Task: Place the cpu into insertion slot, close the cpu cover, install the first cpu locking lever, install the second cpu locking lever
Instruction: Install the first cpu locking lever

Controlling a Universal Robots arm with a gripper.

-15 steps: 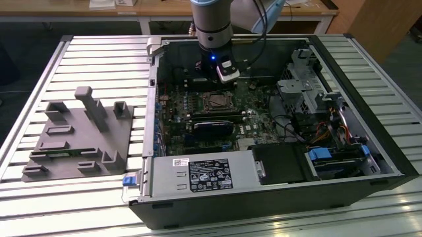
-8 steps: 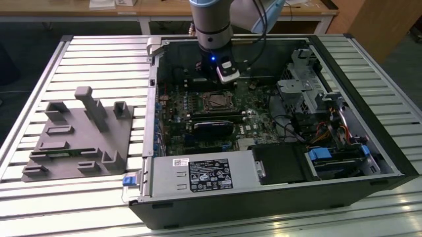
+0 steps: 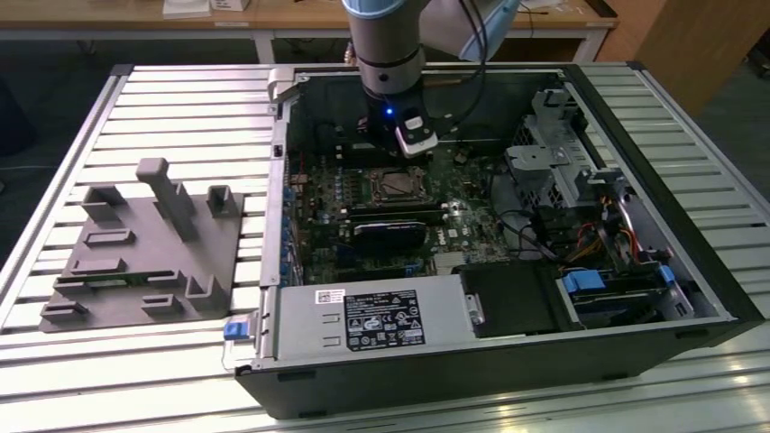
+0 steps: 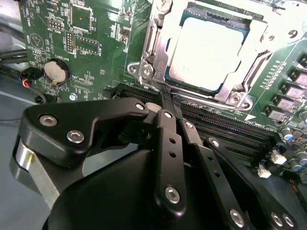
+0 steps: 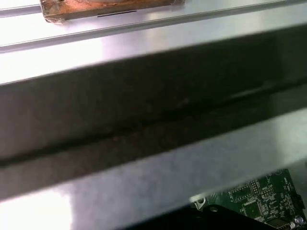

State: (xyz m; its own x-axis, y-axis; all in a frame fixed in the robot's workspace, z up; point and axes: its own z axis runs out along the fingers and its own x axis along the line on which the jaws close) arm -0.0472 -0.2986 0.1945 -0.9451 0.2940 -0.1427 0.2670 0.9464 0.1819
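In the exterior view we see the arm (image 3: 385, 45) reaching down into the open computer case (image 3: 673, 298), which lies on a slatted table (image 3: 180, 99). The gripper (image 3: 413, 152) hangs just beyond the insertion slot (image 3: 395, 185), toward the case's far wall. In the second wrist view the cpu (image 4: 206, 52) sits in the slot, with the cpu cover (image 4: 156, 45) lying flat around it. The fingers (image 4: 170, 143) are pressed together, tips at the cover's edge; we cannot tell whether they pinch anything. In the first wrist view we see a corner of green motherboard (image 5: 259, 196).
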